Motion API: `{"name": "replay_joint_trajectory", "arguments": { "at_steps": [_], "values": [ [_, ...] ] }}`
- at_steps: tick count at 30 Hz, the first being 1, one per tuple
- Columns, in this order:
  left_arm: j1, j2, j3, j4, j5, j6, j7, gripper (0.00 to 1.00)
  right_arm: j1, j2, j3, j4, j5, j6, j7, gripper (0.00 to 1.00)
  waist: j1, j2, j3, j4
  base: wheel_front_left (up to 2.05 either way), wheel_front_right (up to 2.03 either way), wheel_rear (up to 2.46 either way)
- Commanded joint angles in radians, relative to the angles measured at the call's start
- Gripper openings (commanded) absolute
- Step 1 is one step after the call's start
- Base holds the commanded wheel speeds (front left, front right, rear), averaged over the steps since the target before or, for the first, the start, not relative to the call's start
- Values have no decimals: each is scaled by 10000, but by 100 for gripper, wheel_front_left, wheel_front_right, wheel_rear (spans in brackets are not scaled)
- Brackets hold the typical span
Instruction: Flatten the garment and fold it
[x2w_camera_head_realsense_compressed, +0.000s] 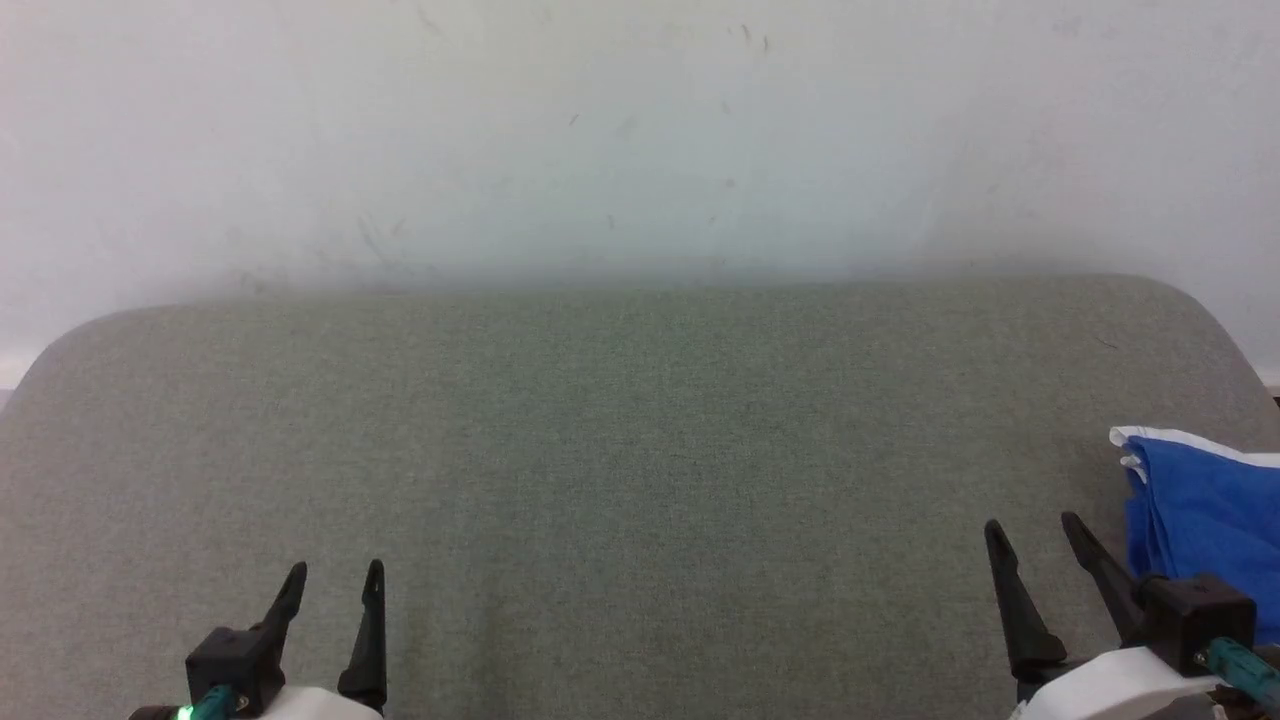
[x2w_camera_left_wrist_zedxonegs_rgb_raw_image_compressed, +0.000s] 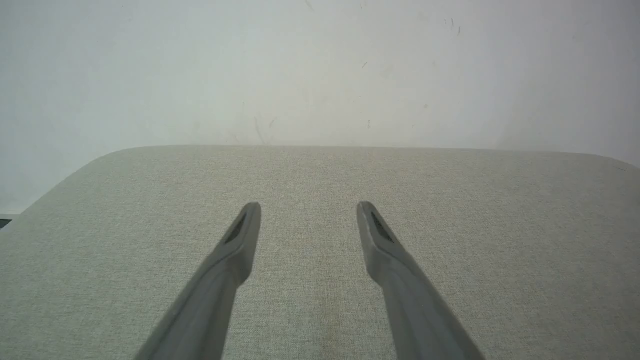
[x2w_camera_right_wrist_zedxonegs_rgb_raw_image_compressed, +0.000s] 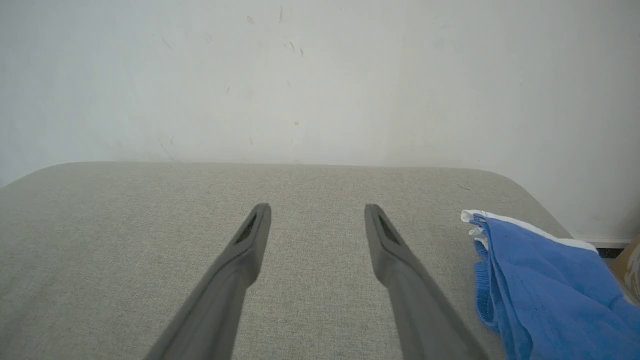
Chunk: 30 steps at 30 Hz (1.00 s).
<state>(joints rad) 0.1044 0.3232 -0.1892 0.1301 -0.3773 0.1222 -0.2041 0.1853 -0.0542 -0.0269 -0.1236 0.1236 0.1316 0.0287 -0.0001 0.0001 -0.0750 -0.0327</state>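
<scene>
The garment (x2w_camera_head_realsense_compressed: 1205, 520) is a bright blue cloth with a white band along its far edge, lying folded in layers at the right edge of the grey-green padded surface (x2w_camera_head_realsense_compressed: 640, 450). It also lies at the lower right of the right wrist view, garment (x2w_camera_right_wrist_zedxonegs_rgb_raw_image_compressed: 545, 280). My right gripper (x2w_camera_head_realsense_compressed: 1035, 535) stands open just left of it, not touching, with nothing between its fingers; right gripper (x2w_camera_right_wrist_zedxonegs_rgb_raw_image_compressed: 317, 212). My left gripper (x2w_camera_head_realsense_compressed: 335, 580) is open at the lower left, far from the cloth and holding nothing; left gripper (x2w_camera_left_wrist_zedxonegs_rgb_raw_image_compressed: 307, 210).
A scuffed white wall (x2w_camera_head_realsense_compressed: 640, 130) rises behind the padded surface, whose far corners are rounded. A tan cardboard-like object (x2w_camera_right_wrist_zedxonegs_rgb_raw_image_compressed: 631, 265) peeks in past the garment at the right edge of the right wrist view.
</scene>
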Motion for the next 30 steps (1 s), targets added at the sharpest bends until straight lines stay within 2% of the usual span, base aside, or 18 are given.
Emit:
{"name": "replay_joint_trajectory", "arguments": {
  "at_steps": [1, 4, 5, 30],
  "values": [
    [120, -10, -32, 21, 24, -83, -84, 100, 151, 37, -27, -92, 8, -9, 32, 100, 1, -1, -39, 32, 0, 0, 0],
    [125, -9, -85, 38, 19, -104, -101, 100, 222, 38, -41, -142, 25, -9, 78, 100, 1, -1, -71, 54, 0, 0, 0],
    [1, -14, -77, 7, 2, -32, -20, 0, 109, 0, -27, -82, 1, 0, 59, 0, 1, -1, -71, 52, 0, 0, 0],
    [-179, -482, 263, -223, 652, -235, 372, 0, -234, 0, 31, 155, -212, -2, 0, 0, 1, -1, 70, 100, 0, 0, 0]
  ]
}}
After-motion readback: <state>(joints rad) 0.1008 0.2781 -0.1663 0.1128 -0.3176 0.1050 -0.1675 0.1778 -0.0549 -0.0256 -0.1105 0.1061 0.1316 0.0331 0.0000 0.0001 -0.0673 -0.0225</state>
